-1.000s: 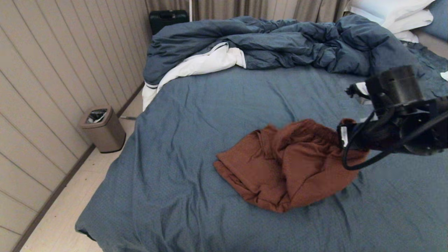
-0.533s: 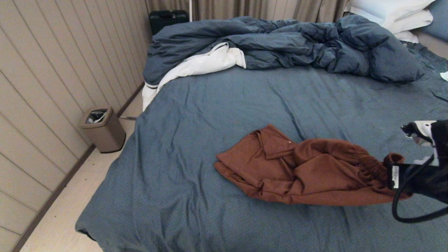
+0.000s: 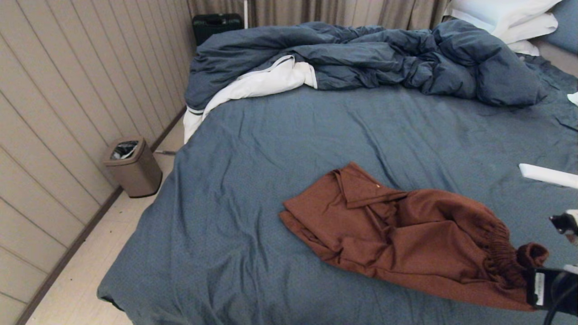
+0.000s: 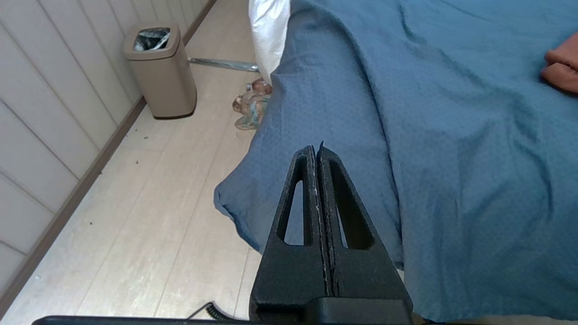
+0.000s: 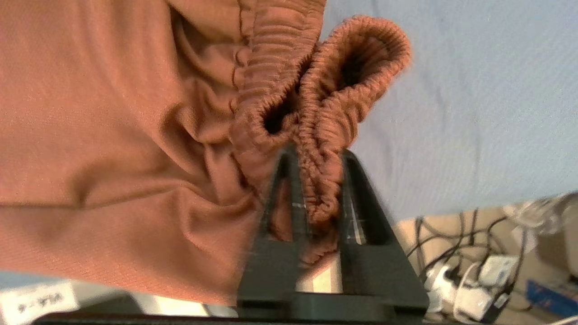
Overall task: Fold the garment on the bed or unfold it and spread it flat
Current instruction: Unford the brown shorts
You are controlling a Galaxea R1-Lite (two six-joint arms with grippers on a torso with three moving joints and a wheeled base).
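The garment (image 3: 406,234), rust-brown shorts, lies crumpled on the bed (image 3: 280,135) and is drawn out toward the near right. Its gathered waistband (image 5: 325,90) is bunched, with one loop standing up. My right gripper (image 3: 537,284) is at that waistband end, at the bed's near right edge. In the right wrist view this right gripper (image 5: 316,155) holds a roll of waistband that fills the narrow gap between its fingers. My left gripper (image 4: 316,149) is shut and empty, parked over the bed's near left corner. Only an edge of the garment (image 4: 562,67) shows there.
A bunched blue duvet (image 3: 361,54) with white lining lies across the far side, with white pillows (image 3: 510,18) at the far right. A tan bin (image 3: 131,167) stands on the floor left of the bed. Cables and plugs (image 5: 474,271) lie on the floor by the right gripper.
My right gripper has pulled the waistband down and to the near right, stretching the bunched garment out longer and flatter. Its fingers have parted slightly. The left arm has not moved.
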